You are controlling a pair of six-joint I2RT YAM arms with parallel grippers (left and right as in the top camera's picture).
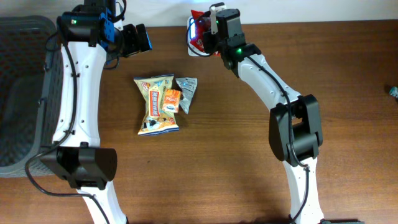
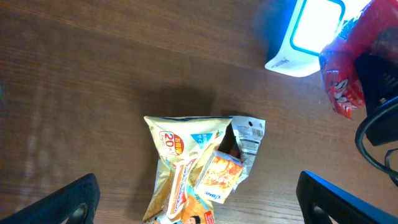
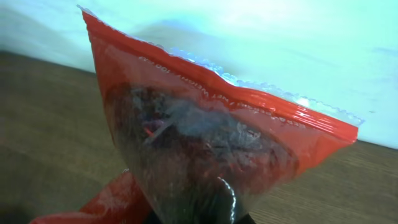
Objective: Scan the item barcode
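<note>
Right now your right claw (image 1: 206, 38) is clamped on the red snack bag (image 3: 205, 137), holding it right by the lit white scanner (image 2: 305, 37). Your left claw (image 1: 140, 38) stands wide apart, gripping nothing, with a heap of snack packets (image 1: 160, 102) lying ahead of it on the worktop (image 1: 249, 155).

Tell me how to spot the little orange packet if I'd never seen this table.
Look at the brown table, left of centre, where three packets lie in a pile. The orange packet rests on top of the big yellow bag, beside the silver pouch. It is the smallest of the three, and the only orange one.
</note>
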